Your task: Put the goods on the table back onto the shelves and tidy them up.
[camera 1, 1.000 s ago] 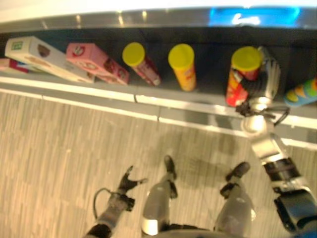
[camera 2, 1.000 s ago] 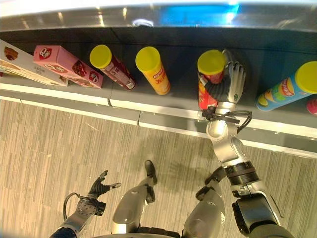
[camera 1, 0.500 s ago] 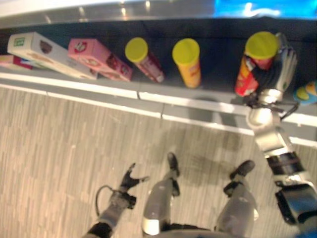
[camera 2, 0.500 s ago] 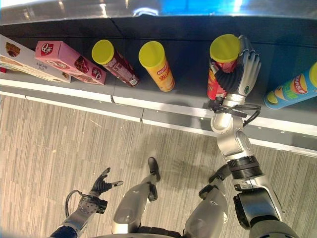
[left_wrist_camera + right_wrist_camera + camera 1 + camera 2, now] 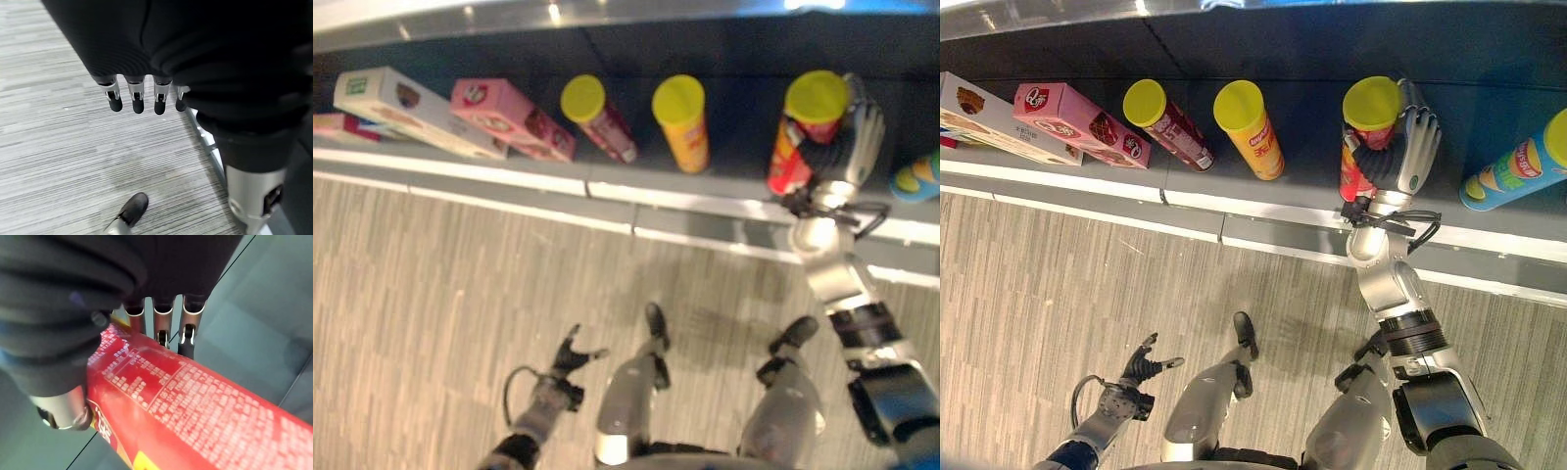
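Right hand [image 5: 1400,157] wrapped round the red can [image 5: 1359,147], yellow lid up, upper right of the frame on the shelf [image 5: 1263,201]; fingers curl round its side in the right wrist view. Left hand [image 5: 1141,368] lower left over the floor [image 5: 1038,294], fingers loosely spread, holding nothing. Along the shelf: orange can [image 5: 1249,129], dark red can [image 5: 1167,122], pink box [image 5: 1077,122], white box [image 5: 989,117], blue can [image 5: 1518,171] far right.

Left hand [image 5: 161,54] fingers [image 5: 138,100] hanging (relaxed) above floor [image 5: 63,147].
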{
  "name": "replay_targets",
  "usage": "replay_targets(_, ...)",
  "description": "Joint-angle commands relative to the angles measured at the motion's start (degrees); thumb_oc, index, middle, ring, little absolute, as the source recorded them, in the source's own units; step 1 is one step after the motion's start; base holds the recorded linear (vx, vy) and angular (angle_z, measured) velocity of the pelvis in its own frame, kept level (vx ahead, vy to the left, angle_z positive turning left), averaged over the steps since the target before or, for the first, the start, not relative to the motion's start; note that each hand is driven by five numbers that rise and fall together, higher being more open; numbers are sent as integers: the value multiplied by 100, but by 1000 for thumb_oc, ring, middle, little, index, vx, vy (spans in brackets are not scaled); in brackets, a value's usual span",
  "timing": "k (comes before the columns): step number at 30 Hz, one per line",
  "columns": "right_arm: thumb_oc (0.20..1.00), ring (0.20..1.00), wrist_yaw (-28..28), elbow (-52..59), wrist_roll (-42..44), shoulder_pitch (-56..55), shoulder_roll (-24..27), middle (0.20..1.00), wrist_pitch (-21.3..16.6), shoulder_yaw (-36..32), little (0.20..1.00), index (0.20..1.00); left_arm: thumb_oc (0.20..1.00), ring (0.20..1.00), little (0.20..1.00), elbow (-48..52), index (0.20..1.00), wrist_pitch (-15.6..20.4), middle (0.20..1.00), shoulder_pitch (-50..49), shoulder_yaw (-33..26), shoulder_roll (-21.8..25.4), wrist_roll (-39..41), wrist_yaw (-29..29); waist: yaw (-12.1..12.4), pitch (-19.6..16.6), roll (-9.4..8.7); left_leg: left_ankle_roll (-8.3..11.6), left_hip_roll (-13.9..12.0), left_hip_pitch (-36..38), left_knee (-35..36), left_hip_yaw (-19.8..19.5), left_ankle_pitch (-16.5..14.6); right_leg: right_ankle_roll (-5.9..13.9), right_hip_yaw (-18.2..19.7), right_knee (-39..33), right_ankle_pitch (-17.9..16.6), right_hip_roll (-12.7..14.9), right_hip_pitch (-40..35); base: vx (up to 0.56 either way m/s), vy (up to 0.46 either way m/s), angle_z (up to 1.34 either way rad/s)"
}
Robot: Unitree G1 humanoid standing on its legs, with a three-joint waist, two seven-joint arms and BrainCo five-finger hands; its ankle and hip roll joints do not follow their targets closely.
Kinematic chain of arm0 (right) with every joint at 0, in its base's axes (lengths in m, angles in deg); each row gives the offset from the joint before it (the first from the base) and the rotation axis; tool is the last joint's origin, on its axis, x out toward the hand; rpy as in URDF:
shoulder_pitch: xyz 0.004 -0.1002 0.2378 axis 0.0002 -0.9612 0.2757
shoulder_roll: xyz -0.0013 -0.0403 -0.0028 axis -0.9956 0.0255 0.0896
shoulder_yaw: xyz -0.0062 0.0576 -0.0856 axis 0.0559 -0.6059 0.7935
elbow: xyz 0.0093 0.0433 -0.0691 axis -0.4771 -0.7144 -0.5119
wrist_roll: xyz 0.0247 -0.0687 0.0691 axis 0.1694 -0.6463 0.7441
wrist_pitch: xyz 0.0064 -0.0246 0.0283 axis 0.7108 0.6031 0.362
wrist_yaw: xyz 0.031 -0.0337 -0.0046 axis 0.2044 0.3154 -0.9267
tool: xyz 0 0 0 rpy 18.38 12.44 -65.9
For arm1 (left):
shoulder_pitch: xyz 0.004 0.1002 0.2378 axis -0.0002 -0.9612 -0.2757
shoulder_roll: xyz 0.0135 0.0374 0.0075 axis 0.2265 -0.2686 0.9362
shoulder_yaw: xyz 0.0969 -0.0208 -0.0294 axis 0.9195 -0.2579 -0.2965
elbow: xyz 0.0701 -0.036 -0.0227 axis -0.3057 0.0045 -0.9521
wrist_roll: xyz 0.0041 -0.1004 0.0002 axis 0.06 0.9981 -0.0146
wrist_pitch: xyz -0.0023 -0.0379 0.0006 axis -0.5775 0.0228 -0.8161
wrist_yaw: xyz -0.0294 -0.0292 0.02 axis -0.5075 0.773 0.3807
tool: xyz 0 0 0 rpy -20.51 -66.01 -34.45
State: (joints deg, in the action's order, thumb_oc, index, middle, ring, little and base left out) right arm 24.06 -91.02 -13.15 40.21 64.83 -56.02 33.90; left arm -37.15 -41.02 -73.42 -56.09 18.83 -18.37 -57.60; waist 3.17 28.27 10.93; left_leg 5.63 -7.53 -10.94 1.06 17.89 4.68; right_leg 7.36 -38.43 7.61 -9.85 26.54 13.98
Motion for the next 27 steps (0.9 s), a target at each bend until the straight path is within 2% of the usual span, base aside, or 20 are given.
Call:
replay_targets(1, 200, 200, 111, 254, -22, 326, 154, 200, -253, -66, 200, 200, 1000, 1000, 1000, -162, 1000, 35, 1000, 41, 269, 109, 279, 78, 106, -78, 104, 123, -291, 259, 272, 202, -238, 370, 459, 1016, 868, 268, 422, 0, 0, 0)
replay_targets(22, 200, 200, 94, 138, 8, 270, 173, 200, -228, 3, 200, 200, 1000, 1000, 1000, -252, 1000, 26, 1000, 90, 293, 73, 296, 72, 104, -120, 123, 134, -233, 326, 351, 179, -225, 400, 413, 957, 810, 290, 345, 0, 0, 0)
replay_targets(24, 580, 580, 89, 97, -2, 282, 196, 580, -197, -8, 580, 580, 1000, 1000, 1000, -264, 1000, 26, 1000, 96, 280, 76, 310, 64, 97, -123, 123, 140, -238, 332, 355, 181, -226, 400, 415, 947, 800, 291, 346, 0, 0, 0)
replay_targets(25, 655, 655, 89, 97, -2, 283, 196, 655, -197, -8, 655, 655, 1000, 1000, 1000, -265, 1000, 26, 1000, 97, 280, 76, 310, 64, 97, -123, 124, 140, -238, 332, 355, 182, -226, 400, 415, 947, 800, 291, 346, 0, 0, 0)
replay_targets(27, 655, 655, 89, 97, -2, 283, 196, 655, -197, -7, 655, 655, 1000, 1000, 1000, -265, 1000, 26, 1000, 97, 280, 76, 310, 64, 97, -122, 124, 140, -238, 332, 355, 182, -226, 400, 415, 947, 800, 291, 346, 0, 0, 0)
